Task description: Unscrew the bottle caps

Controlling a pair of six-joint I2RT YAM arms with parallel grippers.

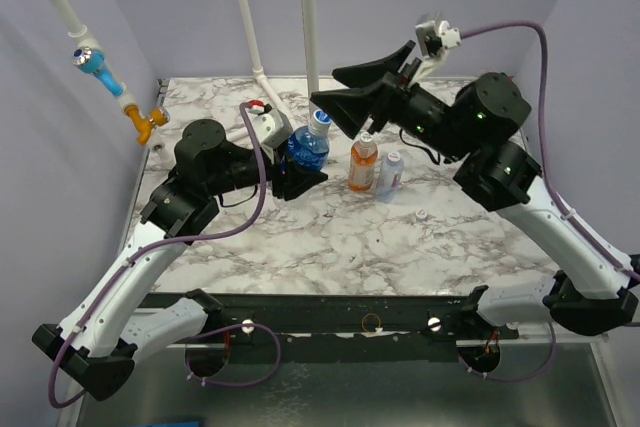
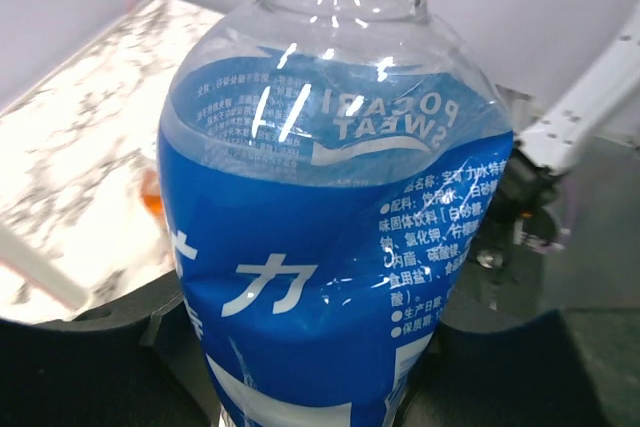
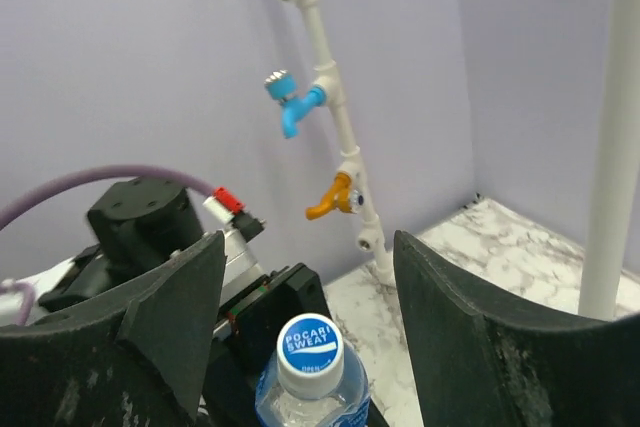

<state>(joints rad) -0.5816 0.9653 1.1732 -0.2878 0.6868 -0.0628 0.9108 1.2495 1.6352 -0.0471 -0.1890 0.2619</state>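
Observation:
My left gripper (image 1: 298, 165) is shut on the blue-labelled bottle (image 1: 308, 147) (image 2: 330, 247), holding it upright; the bottle hides the fingertips in the left wrist view. Its white cap (image 1: 320, 119) (image 3: 309, 349) with a blue top sits on the neck. My right gripper (image 1: 325, 87) (image 3: 308, 277) hovers over it, open, its fingers (image 3: 180, 317) on either side of the cap and clear of it. An orange bottle (image 1: 363, 165) and a small clear bottle (image 1: 392, 175) stand just right of the held one. A loose white cap (image 1: 422, 215) lies on the marble table (image 1: 330, 247).
A white pipe with a blue valve (image 1: 92, 60) (image 3: 290, 107) and an orange valve (image 1: 147, 125) (image 3: 335, 197) runs down the left wall. Two white poles (image 1: 310, 17) rise at the back of the table. Purple walls close in the left, back and right.

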